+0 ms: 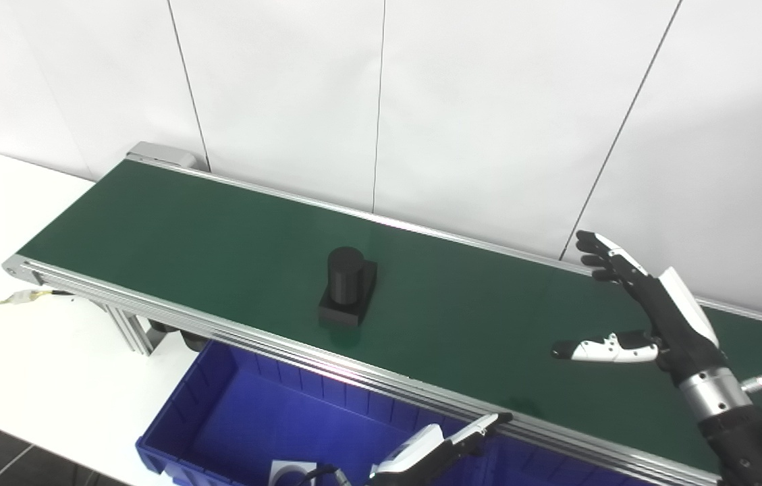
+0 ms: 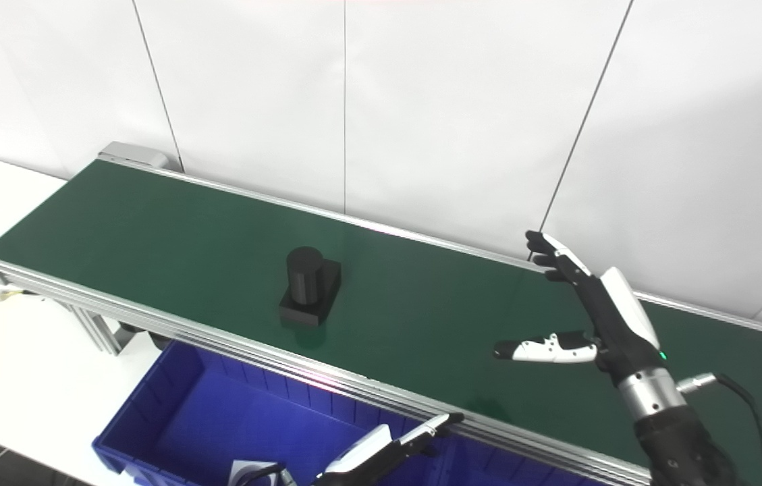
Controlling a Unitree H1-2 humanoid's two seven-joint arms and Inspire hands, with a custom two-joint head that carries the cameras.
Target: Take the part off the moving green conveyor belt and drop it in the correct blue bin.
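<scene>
Right now your right hand (image 1: 650,310) has its fingers (image 1: 600,256) spread wide and the thumb stuck out sideways, holding nothing, raised over the right stretch of the green conveyor belt (image 1: 219,229). Your left hand (image 1: 438,445) sits low at the bottom edge, just in front of the belt's near rail and above the blue bins (image 1: 219,412); its fingers look stretched out and loosely together with nothing in them, though part of it is cut off by the frame. The part (image 1: 348,287), a black cylinder standing upright on a flat black square base, rides near the middle of the belt, well apart from both hands and closer to the near rail than to the far one. You are, as I judge it, at the approach step: no grasp has begun. Your next move calls for bringing the open right hand across to meet the part, timing it against the belt's travel, then closing around the cylinder above its base. The bins sit on the white bench (image 1: 9,364) below the belt; what shows of their ribbed floors holds no part. 2 bins are in view, and you cannot tell from here which is the correct one.
</scene>
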